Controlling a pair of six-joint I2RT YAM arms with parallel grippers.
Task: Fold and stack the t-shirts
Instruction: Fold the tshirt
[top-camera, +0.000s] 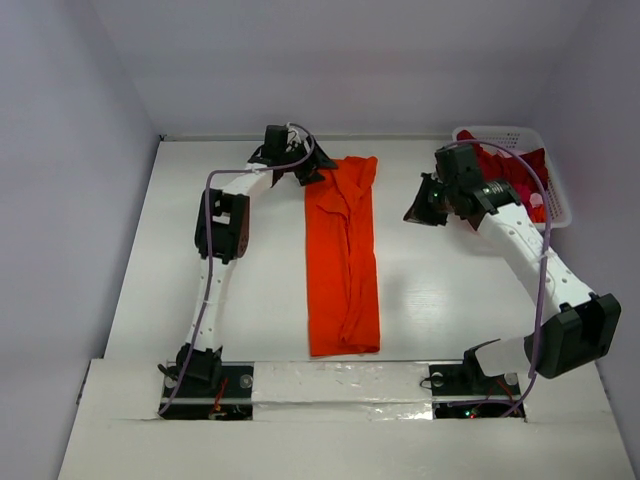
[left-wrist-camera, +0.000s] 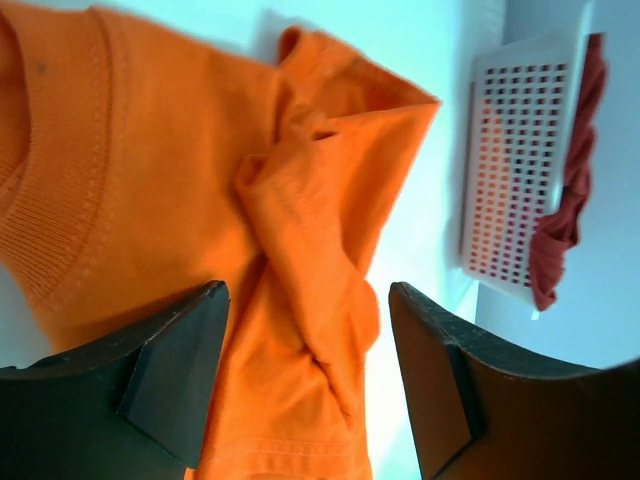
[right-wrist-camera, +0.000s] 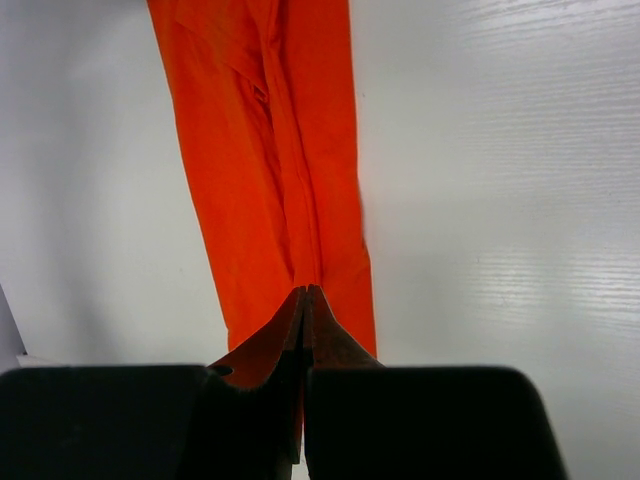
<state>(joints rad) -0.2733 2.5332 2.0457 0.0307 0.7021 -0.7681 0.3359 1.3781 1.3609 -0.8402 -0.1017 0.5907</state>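
The bright orange t-shirt (top-camera: 342, 260) lies on the table as a long narrow strip running from far to near. My left gripper (top-camera: 305, 168) hovers at its far left end, by the collar. In the left wrist view its jaws stand open (left-wrist-camera: 308, 300), with a bunched fold of the orange t-shirt (left-wrist-camera: 200, 200) lying loose between them, not pinched. My right gripper (top-camera: 415, 212) is right of the strip, shut with nothing in it. In the right wrist view its closed tips (right-wrist-camera: 305, 290) point over the orange t-shirt (right-wrist-camera: 250, 150). Dark red t-shirts (top-camera: 505, 165) fill the basket.
A white lattice basket (top-camera: 558, 200) stands at the far right corner and also shows in the left wrist view, the basket (left-wrist-camera: 520, 180) with a red shirt (left-wrist-camera: 570, 200) hanging over its rim. Walls close in the table (top-camera: 250, 300) on three sides.
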